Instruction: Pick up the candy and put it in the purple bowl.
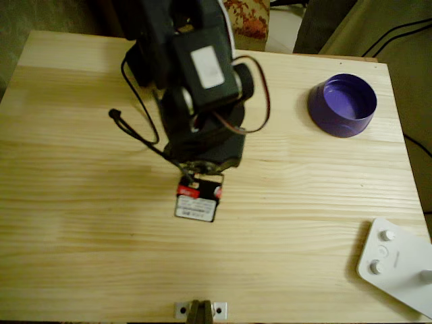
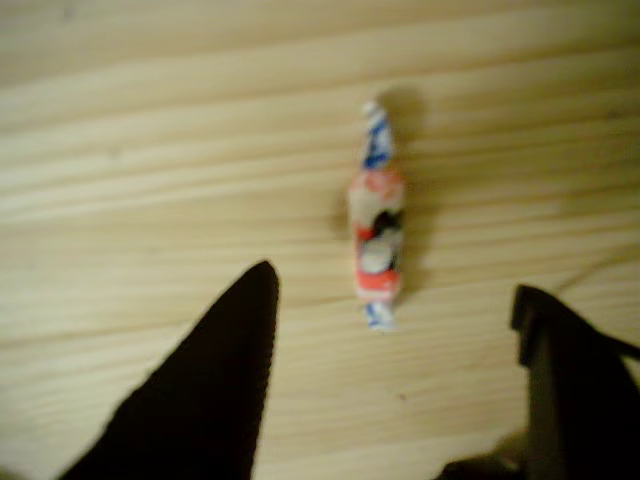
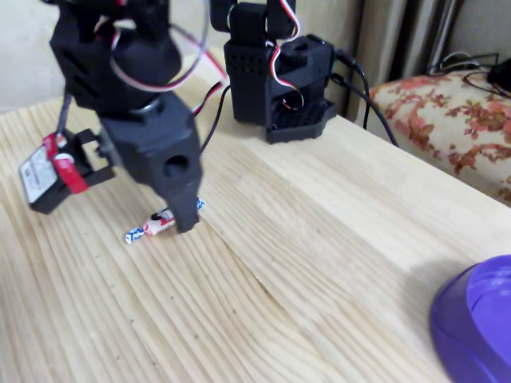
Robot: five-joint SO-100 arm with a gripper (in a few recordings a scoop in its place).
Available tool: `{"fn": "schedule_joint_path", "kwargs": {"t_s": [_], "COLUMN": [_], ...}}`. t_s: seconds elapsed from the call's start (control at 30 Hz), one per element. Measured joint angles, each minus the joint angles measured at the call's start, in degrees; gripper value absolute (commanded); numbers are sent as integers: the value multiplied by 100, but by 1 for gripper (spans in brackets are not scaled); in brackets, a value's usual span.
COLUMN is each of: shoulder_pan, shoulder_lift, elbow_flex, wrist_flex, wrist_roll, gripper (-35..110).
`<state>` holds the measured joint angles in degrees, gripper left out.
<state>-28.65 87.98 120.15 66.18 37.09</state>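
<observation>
Nearest the wrist camera are the gripper's point(image 2: 390, 390) two dark fingers, one point(image 2: 215, 370) rising from the lower left and the other point(image 2: 570, 390) at the lower right, spread wide with bare wood between them. Just beyond that gap, a little right of centre, lies the candy point(image 2: 376, 218): an orange-pink and white wrapped sweet with dark marks and twisted bluish ends, lying lengthwise away from the camera on the pale pine table point(image 2: 150, 150). Nothing is pinching it; it rests flat on the boards.

In the fixed view, going left to right, the servo with its white label point(image 3: 44, 171) hangs off the arm at the far left, then the candy point(image 3: 152, 227) sits on the table with one black fingertip point(image 3: 185, 211) planted right beside it, seemingly touching or nearly so. Behind stands the arm's black base point(image 3: 279, 76), and at the far right edge the rim of the purple bowl point(image 3: 475, 319) comes in, well apart from the sweet.

From overhead the arm point(image 1: 199, 88) leans over the table's middle and covers the candy, while the purple bowl point(image 1: 342, 104) waits empty near the upper right corner; a white device with knobs point(image 1: 395, 263) lies at the lower right.

By my reading the task is barely begun: the approach looks done, but the grasp, the lift, the carry across to the bowl and the release are all left.
</observation>
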Motion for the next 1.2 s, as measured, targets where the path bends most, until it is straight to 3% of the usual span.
{"fn": "schedule_joint_path", "kwargs": {"t_s": [0.87, 1.07, 1.2], "shoulder_pan": [44, 185, 264], "shoulder_lift": [-905, -923, -923], "elbow_flex": [-176, -176, -176], "wrist_flex": [-378, -378, -378], "wrist_roll": [0, 0, -9], "gripper": [49, 36, 36]}}
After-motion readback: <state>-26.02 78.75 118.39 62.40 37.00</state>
